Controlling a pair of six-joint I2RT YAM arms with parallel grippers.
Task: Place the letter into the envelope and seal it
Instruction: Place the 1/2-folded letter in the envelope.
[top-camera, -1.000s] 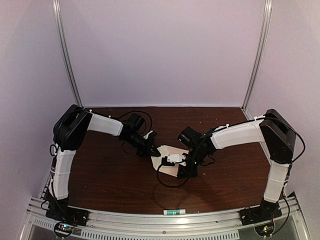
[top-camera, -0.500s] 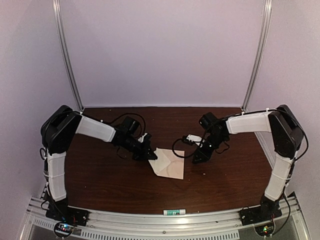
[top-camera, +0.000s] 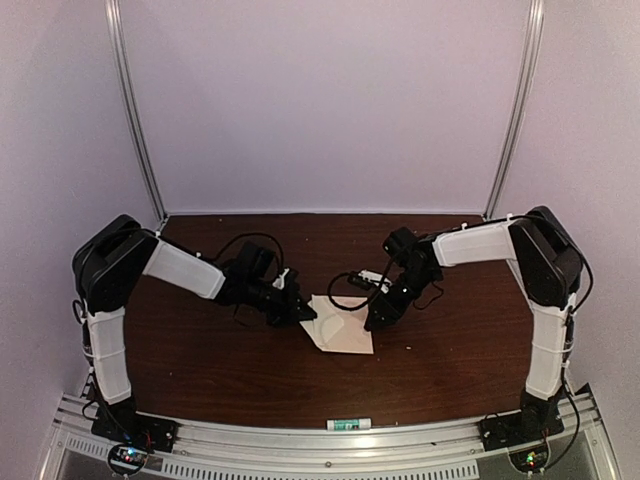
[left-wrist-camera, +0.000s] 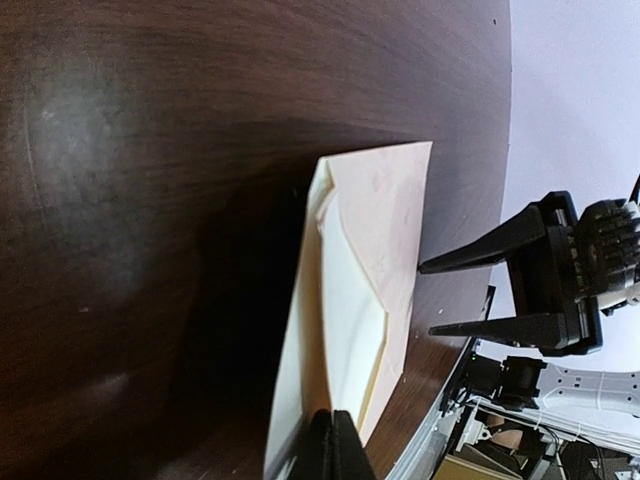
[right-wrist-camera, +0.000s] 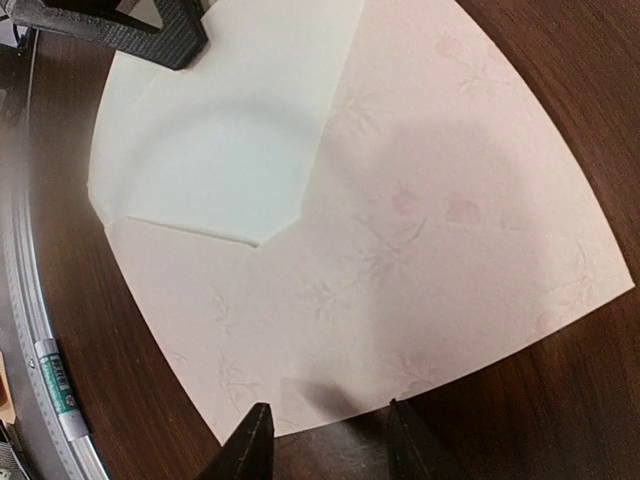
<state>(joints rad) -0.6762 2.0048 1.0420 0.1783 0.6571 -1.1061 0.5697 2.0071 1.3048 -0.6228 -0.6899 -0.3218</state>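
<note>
The envelope (top-camera: 342, 328) lies on the dark wooden table, pinkish-tan with a faint flower print. Its cream flap (right-wrist-camera: 205, 150) is open and partly raised (left-wrist-camera: 355, 290). My left gripper (top-camera: 304, 313) is shut on the flap's edge, its fingertips (left-wrist-camera: 335, 445) pressed together on the paper; it also shows in the right wrist view (right-wrist-camera: 130, 25). My right gripper (top-camera: 374, 319) is open just off the envelope's right edge, its fingers (right-wrist-camera: 250, 445) spread along that edge; it also shows in the left wrist view (left-wrist-camera: 470, 295). I cannot make out the letter as a separate sheet.
A small white and green tube (top-camera: 347, 424) lies at the table's front edge beside the metal rail (top-camera: 300, 440); it also shows in the right wrist view (right-wrist-camera: 58, 385). Black cables loop from both wrists above the envelope. White walls stand behind.
My right gripper lifted off the envelope, swung back to the right, then came down to the envelope's right edge. My left gripper stayed shut on the flap and drifted slightly left.
</note>
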